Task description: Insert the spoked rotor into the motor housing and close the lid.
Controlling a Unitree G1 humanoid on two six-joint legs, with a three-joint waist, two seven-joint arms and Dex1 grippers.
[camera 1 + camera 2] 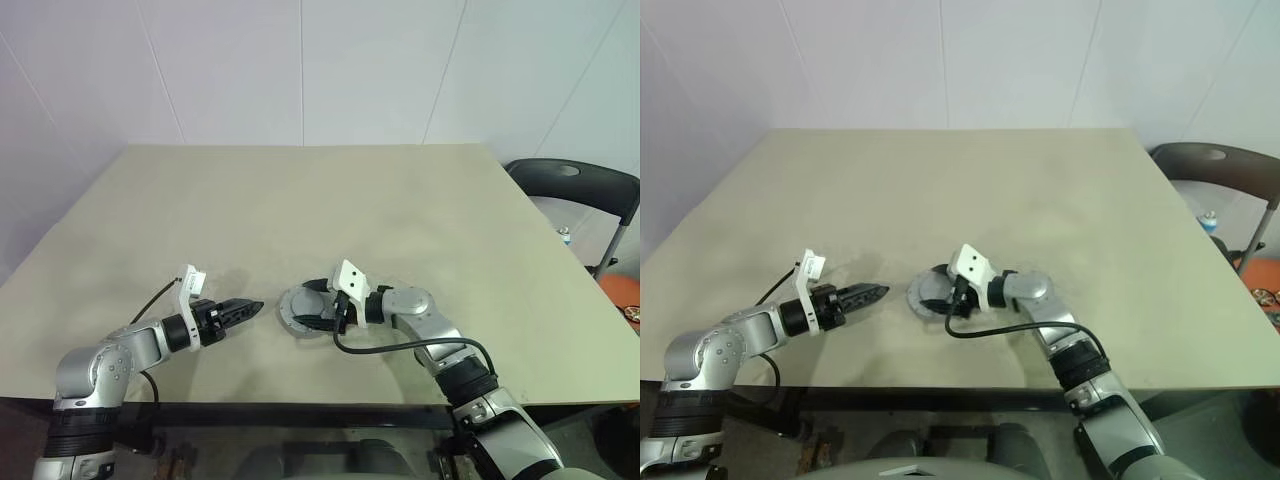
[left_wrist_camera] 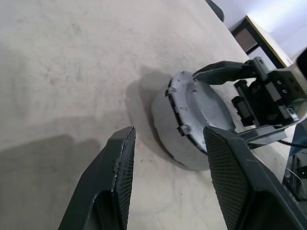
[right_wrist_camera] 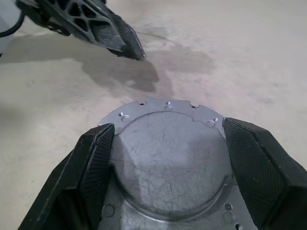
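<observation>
A round grey motor housing [image 2: 163,128] sits on the tan table near the front edge, with the flat grey lid [image 3: 170,158] lying on top of it. The spoked rotor is hidden. My right gripper [image 3: 169,127] reaches in from the right; its two black fingers [image 3: 96,158] press against opposite sides of the lid's raised centre, shut on the lid. My left gripper [image 1: 255,307] hovers just left of the housing, pointing at it, open with nothing between its fingers [image 2: 120,163].
The table's front edge [image 1: 300,404] runs close below both arms. A dark chair [image 1: 580,185] stands off the table's right side. The bare tabletop [image 1: 300,210] stretches behind the housing.
</observation>
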